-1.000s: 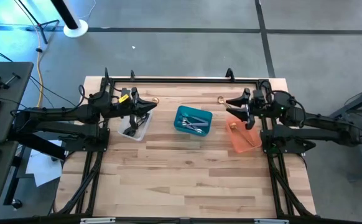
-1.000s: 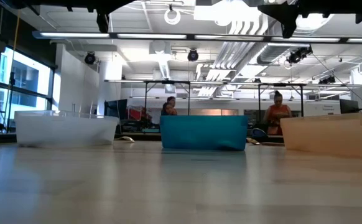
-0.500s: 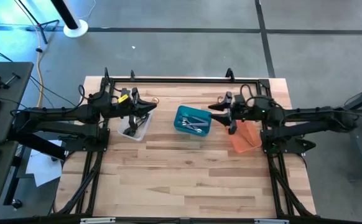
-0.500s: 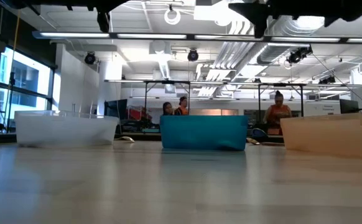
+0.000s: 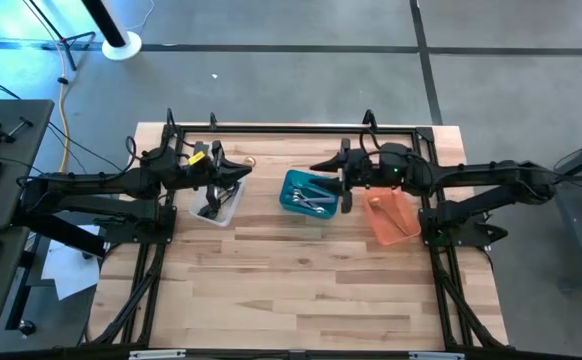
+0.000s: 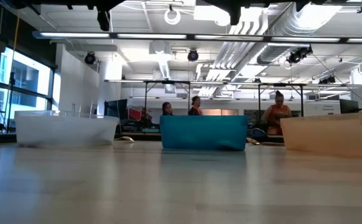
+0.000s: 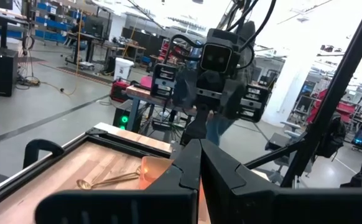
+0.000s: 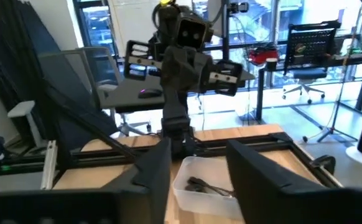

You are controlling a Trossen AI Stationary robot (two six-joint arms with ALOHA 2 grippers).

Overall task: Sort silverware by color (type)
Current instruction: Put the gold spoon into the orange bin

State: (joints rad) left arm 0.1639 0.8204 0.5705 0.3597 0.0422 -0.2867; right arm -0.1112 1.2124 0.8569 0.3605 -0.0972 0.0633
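Three bins stand in a row across the table: a clear bin (image 5: 216,203) with dark silverware (image 8: 203,185), a teal bin (image 5: 309,193) with silver silverware (image 5: 313,200), and an orange bin (image 5: 392,216). One gold spoon (image 5: 249,160) lies on the table beyond the clear bin, and another gold spoon (image 7: 106,180) lies near the orange bin (image 7: 153,172). My left gripper (image 5: 243,177) hovers shut and level above the clear bin's right side. My right gripper (image 5: 329,183) is open and level above the teal bin's right part, with nothing between its fingers (image 8: 153,168).
A black frame rail (image 5: 291,127) runs along the table's far edge. The near half of the wooden table (image 5: 291,290) holds no objects. In the low view, people stand in the room behind the teal bin (image 6: 203,132).
My right gripper has travelled level toward the table's left edge, from above the orange bin to above the teal bin's right part. The gold spoon beside the orange bin is now covered by this arm in the high view.
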